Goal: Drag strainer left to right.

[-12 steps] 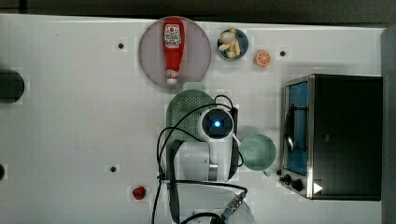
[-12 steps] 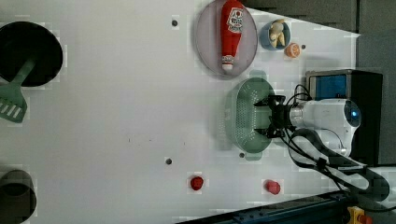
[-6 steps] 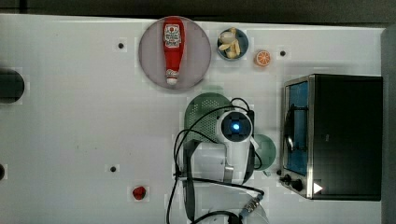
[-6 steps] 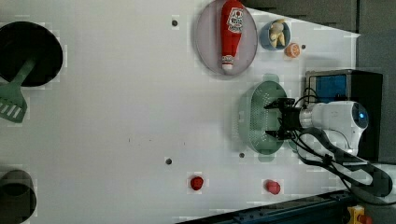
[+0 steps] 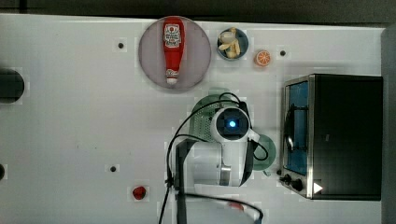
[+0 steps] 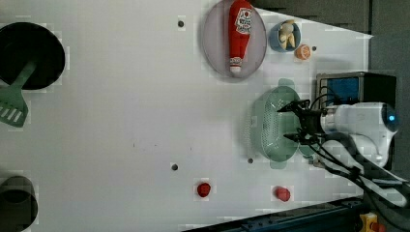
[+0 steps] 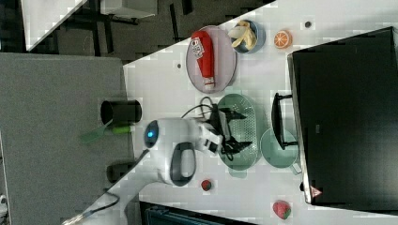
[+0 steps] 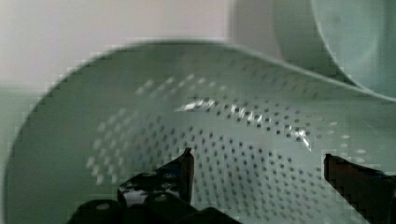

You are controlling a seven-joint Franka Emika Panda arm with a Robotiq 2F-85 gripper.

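Where the arm hangs over the worktop (image 5: pixel 70 140) in the top view, its white body covers most of the strainer (image 5: pixel 201 119), so just a mint arc shows to the top view's left of the wrist, a little below the plate (image 5: pixel 149 56) with the ketchup bottle (image 5: pixel 173 49) and short of the oven (image 5: pixel 336 135) at the top view's right edge; the bowl (image 5: pixel 267 150) peeks out between arm and oven. In the left view the strainer (image 6: pixel 270 123) lies whole, near the oven end of the worktop, and the gripper (image 6: pixel 292 123) reaches in from the left view's right with its jaws spread wide, one toward each end of the basin, gripping nothing; that looks like a stance for pushing on the inner wall, not pinching it. The bowl is mostly hidden behind the cables there. In the right view the gripper (image 7: pixel 234 131) sits over the strainer (image 7: pixel 246 119), and the bowl (image 7: pixel 280 150) lies just beside it against the oven (image 7: pixel 347 112), so I judge little room is left to drag. In the wrist view the two dark jaw tips stand well apart above the holed floor of the strainer (image 8: pixel 140 107); whether they touch it I cannot tell.
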